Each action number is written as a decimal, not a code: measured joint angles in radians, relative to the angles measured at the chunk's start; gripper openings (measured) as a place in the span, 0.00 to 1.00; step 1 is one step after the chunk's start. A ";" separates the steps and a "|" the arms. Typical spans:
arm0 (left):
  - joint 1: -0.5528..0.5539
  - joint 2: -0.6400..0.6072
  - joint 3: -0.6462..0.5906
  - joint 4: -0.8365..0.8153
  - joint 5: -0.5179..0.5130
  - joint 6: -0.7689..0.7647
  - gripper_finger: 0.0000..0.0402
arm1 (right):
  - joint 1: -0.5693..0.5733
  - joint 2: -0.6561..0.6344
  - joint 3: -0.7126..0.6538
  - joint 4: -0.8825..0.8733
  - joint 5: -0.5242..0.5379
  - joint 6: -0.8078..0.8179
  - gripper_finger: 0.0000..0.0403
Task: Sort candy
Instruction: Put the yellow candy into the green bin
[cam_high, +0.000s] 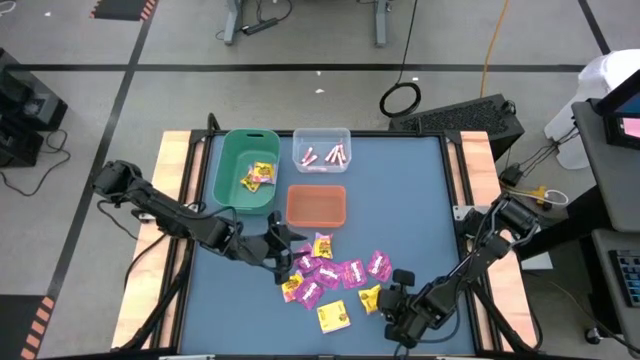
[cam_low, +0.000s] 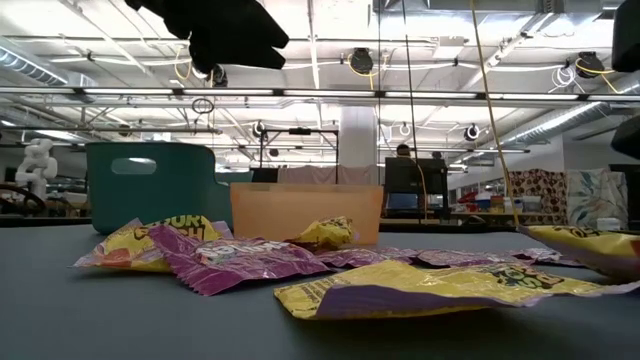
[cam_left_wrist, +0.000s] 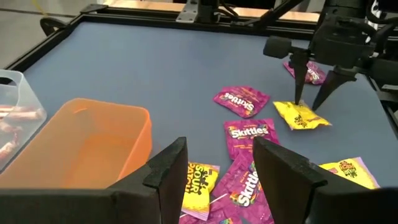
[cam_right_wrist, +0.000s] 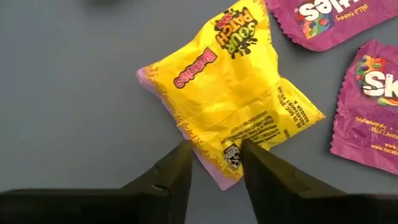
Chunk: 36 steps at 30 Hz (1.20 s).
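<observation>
While my right gripper straddles a corner of a yellow packet well away from the orange bin, fingers open, pinching comes next. My left gripper hovers open beside that empty bin. Beyond it, the green bin holds yellow packets, the clear bin pink sticks.

Hidden and cut-off parts

In the low view the yellow packet at three o'clock runs off the edge; the green bin and orange bin hide their contents behind their walls.
</observation>
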<state>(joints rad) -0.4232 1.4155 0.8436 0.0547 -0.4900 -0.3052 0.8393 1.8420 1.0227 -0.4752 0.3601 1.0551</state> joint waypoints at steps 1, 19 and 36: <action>0.000 0.000 0.000 0.000 0.000 0.004 0.47 | -0.001 0.000 0.000 -0.002 -0.001 0.001 0.29; -0.005 0.074 0.000 0.108 0.001 0.082 0.47 | -0.015 -0.101 0.052 -0.120 -0.028 -0.051 0.00; -0.019 0.249 0.002 0.703 0.106 0.628 0.47 | 0.016 -0.422 0.126 -0.251 0.219 -0.179 0.00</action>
<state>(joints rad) -0.4419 1.6642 0.8452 0.7574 -0.3841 0.3233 0.8555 1.4202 1.1491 -0.7258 0.5786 0.8761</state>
